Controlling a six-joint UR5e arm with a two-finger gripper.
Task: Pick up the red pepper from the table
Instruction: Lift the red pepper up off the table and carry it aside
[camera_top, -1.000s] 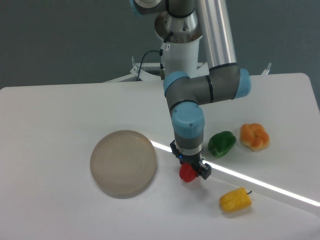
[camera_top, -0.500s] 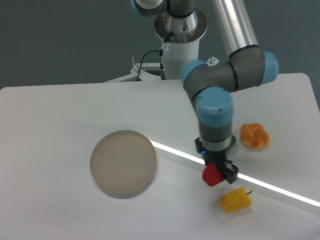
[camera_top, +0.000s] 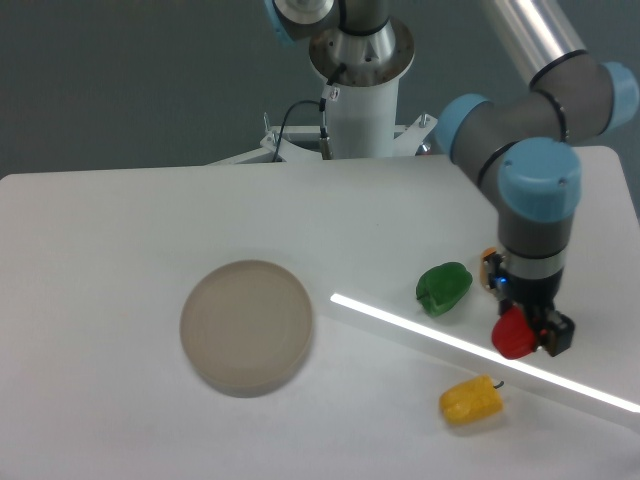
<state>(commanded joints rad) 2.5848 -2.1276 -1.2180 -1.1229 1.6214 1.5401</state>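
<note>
At the left of the counter (camera_top: 100, 240) lies a round tan disc (camera_top: 247, 325), the landmark here. Well right of it sits the green pepper (camera_top: 443, 287), and lower right of it the yellow pepper (camera_top: 471, 399). Farther right, the claw (camera_top: 524, 335) points straight down and is clenched on the red pepper (camera_top: 512, 335), which sits directly between its fingers and appears lifted well above the counter. The orange pepper (camera_top: 489, 263) peeks out behind the wrist. The pick looks essentially made.
</note>
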